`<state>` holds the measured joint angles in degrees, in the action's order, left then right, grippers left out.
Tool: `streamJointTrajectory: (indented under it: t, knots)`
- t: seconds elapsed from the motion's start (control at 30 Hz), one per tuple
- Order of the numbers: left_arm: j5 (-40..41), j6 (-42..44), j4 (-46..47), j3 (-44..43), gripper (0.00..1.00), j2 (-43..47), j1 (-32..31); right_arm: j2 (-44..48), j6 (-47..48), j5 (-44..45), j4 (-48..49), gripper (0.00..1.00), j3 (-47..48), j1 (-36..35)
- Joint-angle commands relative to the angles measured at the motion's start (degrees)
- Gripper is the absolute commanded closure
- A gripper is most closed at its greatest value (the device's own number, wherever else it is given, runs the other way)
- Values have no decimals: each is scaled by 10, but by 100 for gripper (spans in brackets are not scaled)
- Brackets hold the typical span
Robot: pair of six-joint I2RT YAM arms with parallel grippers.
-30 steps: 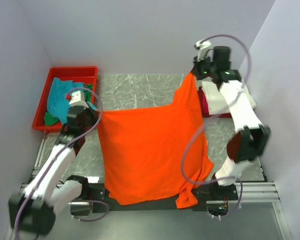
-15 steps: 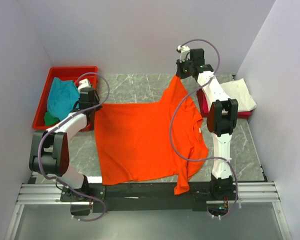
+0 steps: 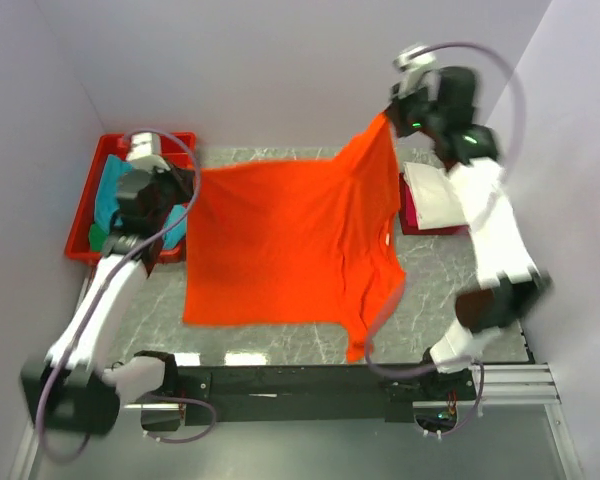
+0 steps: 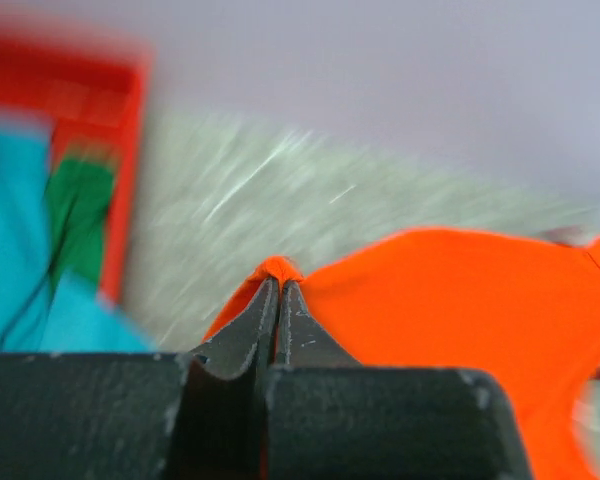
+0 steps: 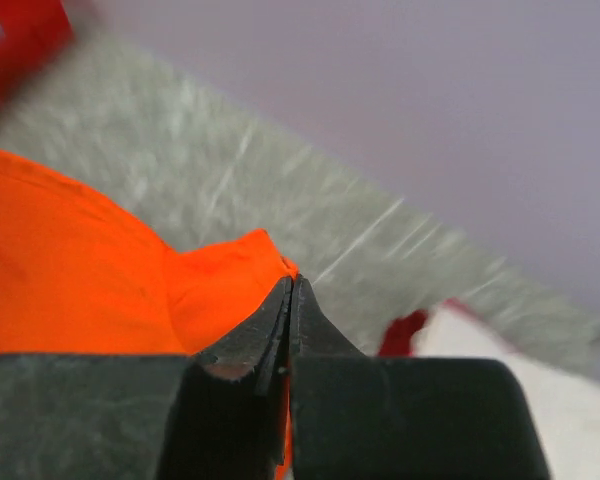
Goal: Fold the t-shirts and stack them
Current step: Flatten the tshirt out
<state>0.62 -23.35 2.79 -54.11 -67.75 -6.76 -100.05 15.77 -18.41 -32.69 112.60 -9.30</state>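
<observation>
The bright orange t-shirt (image 3: 290,240) hangs spread in the air over the marble table, held by two upper corners. My left gripper (image 3: 190,178) is shut on its left corner (image 4: 276,268) near the red tray. High at the back right, my right gripper (image 3: 388,118) is shut on the other corner (image 5: 270,252). A sleeve (image 3: 365,330) dangles at the lower right. Teal (image 3: 108,195) and green (image 4: 78,205) t-shirts lie in the tray. A folded white t-shirt (image 3: 435,195) rests on a magenta-red one (image 3: 408,210) at the right.
The red plastic tray (image 3: 85,215) stands at the table's left edge. Purple-grey walls close in on the left, back and right. Bare marble table (image 3: 270,345) shows below the hanging shirt, and the black rail (image 3: 300,385) with the arm bases runs along the near edge.
Both arms have swung up, lifting the orange shirt off the table; its bottom hem now hangs farther from the near rail.
</observation>
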Motion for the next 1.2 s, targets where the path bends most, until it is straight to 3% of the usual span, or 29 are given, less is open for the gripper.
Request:
streamJointTrajectory:
  t: [0.0,0.13,0.3,0.5,0.63,0.77,1.0,1.17]
  knots:
    - [-87,14,6,-60,100,126,-17,197,29,0,0,100,24,0]
    - [-150,-9,-23,-120,99,235,-46,307,27,23,-20,100,39,2]
    - [-219,-56,-67,-222,99,264,-59,381,25,95,-47,100,108,8]
    - [-248,-63,-97,-310,99,258,-59,392,18,127,-55,100,159,9]
    - [-219,-36,-119,-313,99,268,-59,372,18,132,-51,100,169,9]
    - [-163,-7,-126,-249,100,285,-59,348,14,128,-11,100,86,10]
    - [-17,-13,-81,14,100,290,-59,254,-25,40,94,100,-100,40]
    - [111,-53,-21,132,100,170,-55,83,-40,-29,157,100,-135,33]
